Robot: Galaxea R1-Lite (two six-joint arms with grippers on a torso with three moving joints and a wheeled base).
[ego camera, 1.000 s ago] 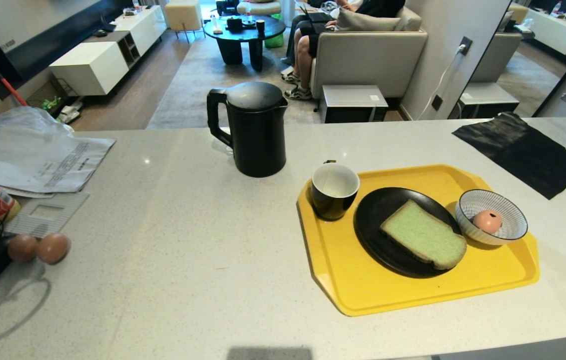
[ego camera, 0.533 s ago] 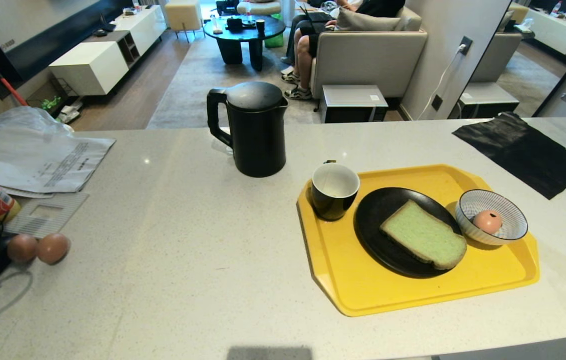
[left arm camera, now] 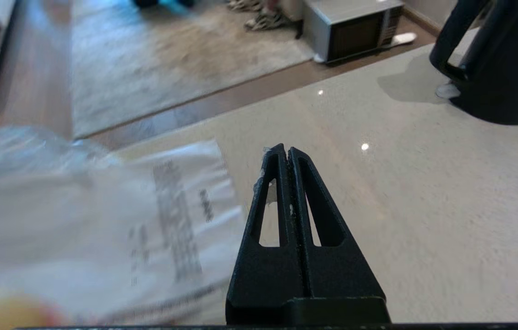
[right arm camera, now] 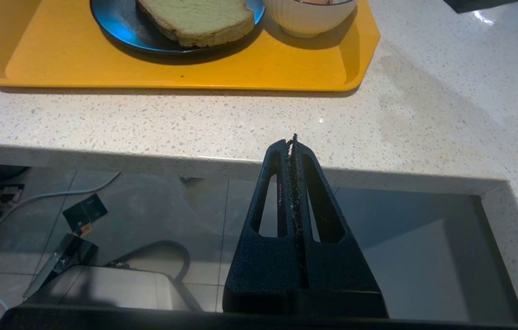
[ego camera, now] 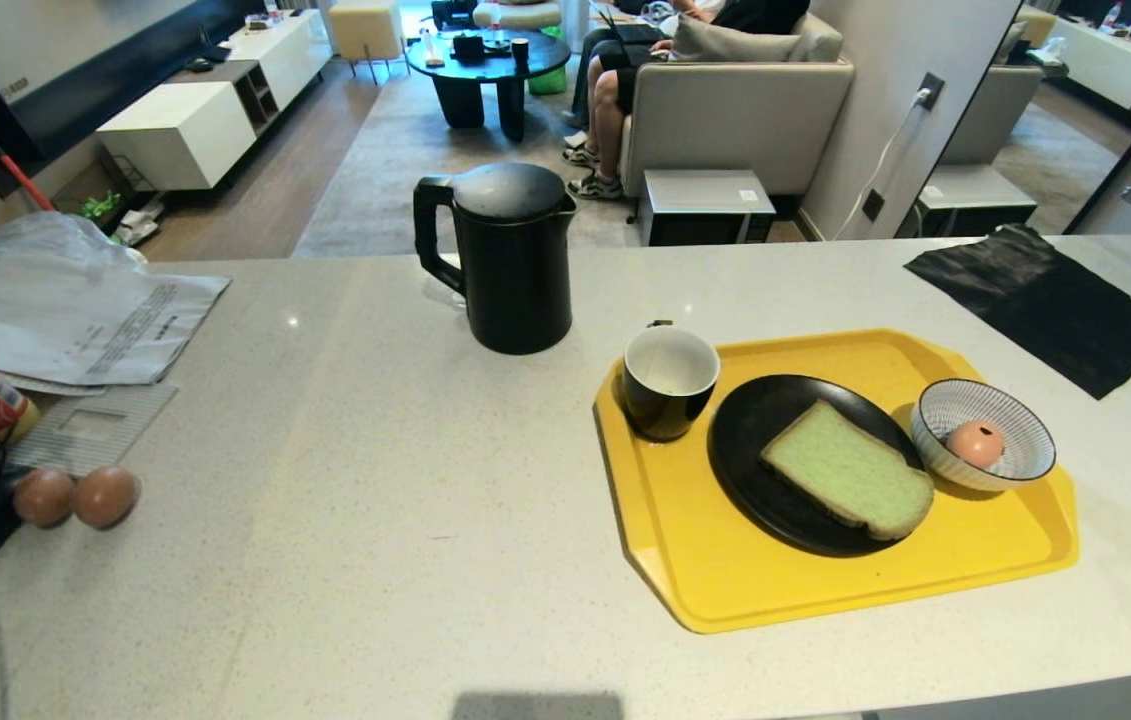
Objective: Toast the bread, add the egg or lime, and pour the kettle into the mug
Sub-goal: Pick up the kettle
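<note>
Now the left hand (left arm camera: 289, 153), fingers pressed together and empty, is swinging down over the worktop (ego camera: 375, 480) toward the kettle (ego camera: 510, 260); pouring into the mug (ego camera: 668, 382) looks next.

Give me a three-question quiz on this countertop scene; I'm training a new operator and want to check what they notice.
1. True or false: the bread lies on a black plate on the yellow tray.
2. What holds the pinkish egg? A) the mug B) the striped bowl C) the bare counter
3. How do the fingers of the left gripper and right gripper stand, and is either holding anything?

Key:
1. True.
2. B.
3. Both are shut and empty; the left is above the counter by the white plastic bag, the right above the counter's near edge.
</note>
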